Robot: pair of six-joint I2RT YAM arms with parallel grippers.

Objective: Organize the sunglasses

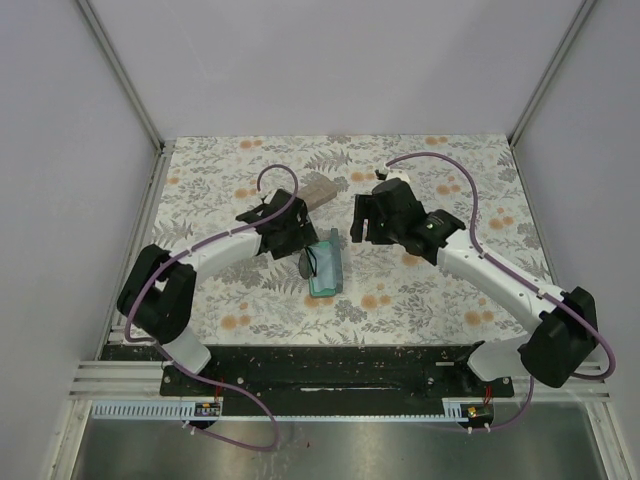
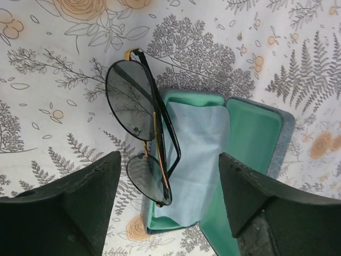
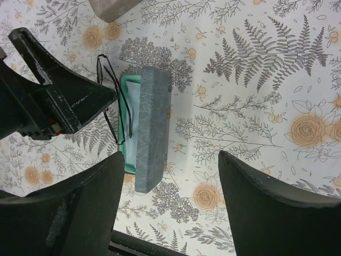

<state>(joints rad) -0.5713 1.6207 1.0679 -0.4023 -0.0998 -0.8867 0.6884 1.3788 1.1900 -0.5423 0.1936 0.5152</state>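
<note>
At left, the left gripper (image 2: 169, 165) hangs open and empty above the sunglasses (image 2: 141, 128). They rest tilted across the left rim of 1 open case (image 2: 256, 133), half over the blue cloth (image 2: 197, 144) inside, half over the table (image 2: 53, 80). A nudge could tip them out, and shutting the lid (image 3: 152, 122) now would likely pinch them. At right, the right gripper (image 3: 169, 160) is also open and empty, with the case near it.

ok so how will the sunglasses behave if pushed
Probably light: the sunglasses have a thin frame. They rest half on the rim of the open case, so a push may tip or slide them. Slim arms could bend.
</note>
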